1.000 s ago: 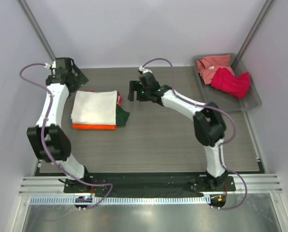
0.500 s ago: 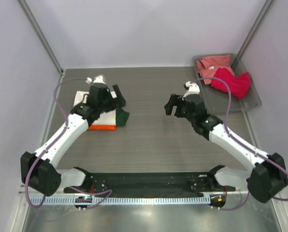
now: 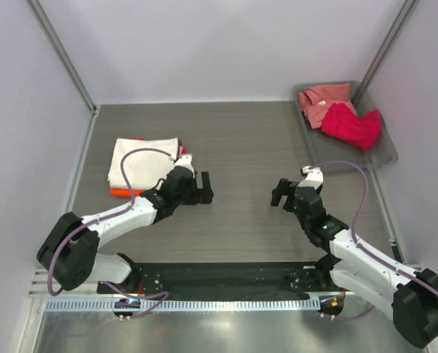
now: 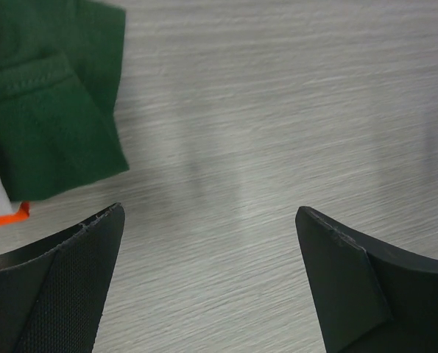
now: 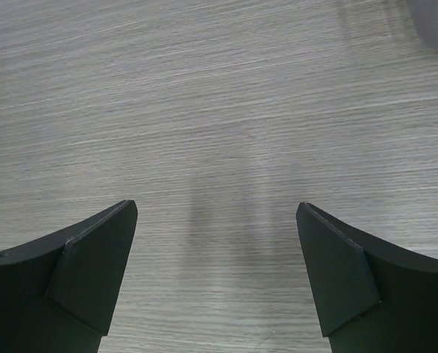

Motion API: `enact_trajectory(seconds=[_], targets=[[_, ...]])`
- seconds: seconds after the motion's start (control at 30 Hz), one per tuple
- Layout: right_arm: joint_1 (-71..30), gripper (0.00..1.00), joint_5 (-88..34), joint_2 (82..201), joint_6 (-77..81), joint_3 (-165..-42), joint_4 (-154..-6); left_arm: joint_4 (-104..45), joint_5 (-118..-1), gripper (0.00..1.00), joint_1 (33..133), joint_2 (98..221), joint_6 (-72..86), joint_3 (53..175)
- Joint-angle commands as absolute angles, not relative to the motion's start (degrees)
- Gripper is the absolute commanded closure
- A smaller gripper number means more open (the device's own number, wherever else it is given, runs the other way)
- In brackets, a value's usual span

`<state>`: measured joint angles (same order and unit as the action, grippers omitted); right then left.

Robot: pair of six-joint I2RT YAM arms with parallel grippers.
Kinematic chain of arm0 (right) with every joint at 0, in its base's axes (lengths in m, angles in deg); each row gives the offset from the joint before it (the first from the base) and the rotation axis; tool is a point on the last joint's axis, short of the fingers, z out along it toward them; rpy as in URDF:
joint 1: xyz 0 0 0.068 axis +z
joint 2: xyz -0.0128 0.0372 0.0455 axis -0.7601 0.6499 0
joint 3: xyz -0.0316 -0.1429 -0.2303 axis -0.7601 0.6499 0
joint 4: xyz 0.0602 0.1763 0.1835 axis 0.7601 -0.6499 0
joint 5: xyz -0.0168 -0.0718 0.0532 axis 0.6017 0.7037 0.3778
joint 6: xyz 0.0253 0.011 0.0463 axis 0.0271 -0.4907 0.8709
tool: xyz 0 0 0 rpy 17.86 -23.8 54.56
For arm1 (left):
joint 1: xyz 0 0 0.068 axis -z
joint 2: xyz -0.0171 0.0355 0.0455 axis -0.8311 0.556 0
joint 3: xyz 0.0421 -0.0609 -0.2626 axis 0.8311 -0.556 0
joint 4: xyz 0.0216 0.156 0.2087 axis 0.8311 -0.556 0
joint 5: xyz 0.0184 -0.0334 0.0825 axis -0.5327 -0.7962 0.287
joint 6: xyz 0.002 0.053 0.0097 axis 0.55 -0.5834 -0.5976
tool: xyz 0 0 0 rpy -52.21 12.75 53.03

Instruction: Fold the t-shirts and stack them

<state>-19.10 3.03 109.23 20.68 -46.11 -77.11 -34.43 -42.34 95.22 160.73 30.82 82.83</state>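
A folded cream t-shirt lies on top of a folded orange t-shirt at the table's left. A dark green t-shirt sticks out on the right side of the stack. Two loose t-shirts sit in the grey tray at the back right: a salmon one and a crimson one. My left gripper hovers low just right of the stack, open and empty. My right gripper hangs over bare table right of centre, open and empty.
Both arms are drawn back low toward the near edge. Grey walls and two slanted metal posts bound the table at the back. A black base rail runs along the front.
Both arms have pulled back from the far side of the table toward the near edge and lowered. The left gripper left the stack; both stayed open.
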Motion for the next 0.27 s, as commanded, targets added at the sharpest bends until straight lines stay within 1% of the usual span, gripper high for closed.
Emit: enact_trajectory(seconds=[0.0, 0.13, 0.23], targets=[[-18.88, 0.04, 3.36, 107.56, 21.59, -45.56, -68.12, -24.39, -42.70, 0.00, 95.06, 158.18, 28.06, 81.56], [-18.88, 0.04, 3.36, 108.26, 21.68, -45.47, -67.86, -20.89, -44.27, 0.00, 95.06, 158.44, 28.49, 79.64], [-18.88, 0.04, 4.32, 108.79, 22.21, -46.17, -68.47, -22.81, -44.46, 0.00, 95.06, 160.02, 28.49, 81.03]])
